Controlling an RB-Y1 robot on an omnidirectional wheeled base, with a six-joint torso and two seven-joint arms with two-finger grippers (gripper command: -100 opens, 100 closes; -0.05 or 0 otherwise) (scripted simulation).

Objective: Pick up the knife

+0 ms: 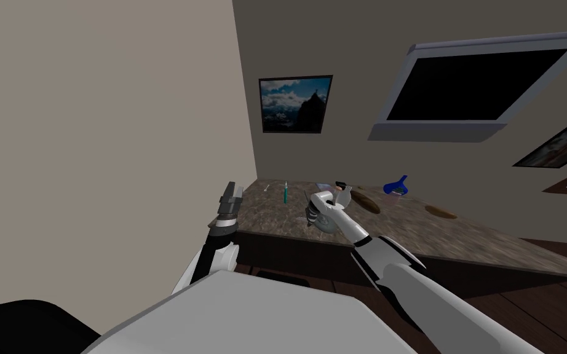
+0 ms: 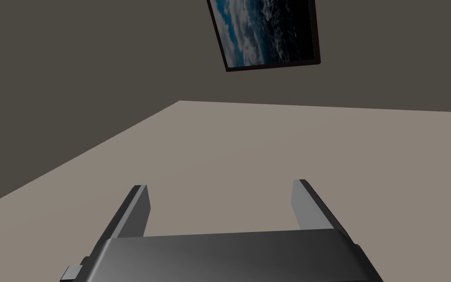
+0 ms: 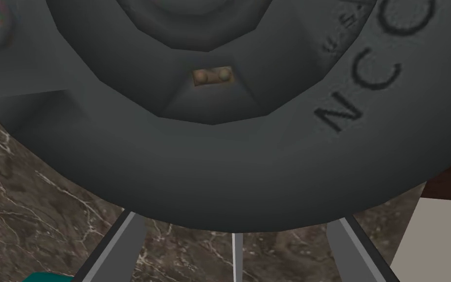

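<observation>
The teal-handled knife [image 1: 285, 193] lies on the marble table [image 1: 460, 236] at ten o'clock of the right jaws, which stand apart over a grey disc [image 3: 249, 161], with the left jaws, also apart, at nine o'clock.

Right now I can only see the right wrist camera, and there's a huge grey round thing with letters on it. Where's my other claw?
Observer: Your left claw is raised by the left edge of the marble counter, open and holding nothing.
Operator: Is anything else on there?
Observer: A slim teal-handled tool is on the counter, left of the grey disc and nearer the wall corner. It may be the knife, but I cannot tell for sure.
Operator: And on the other side?
Observer: A small blue thing sits farther right, apart from the disc.
</observation>
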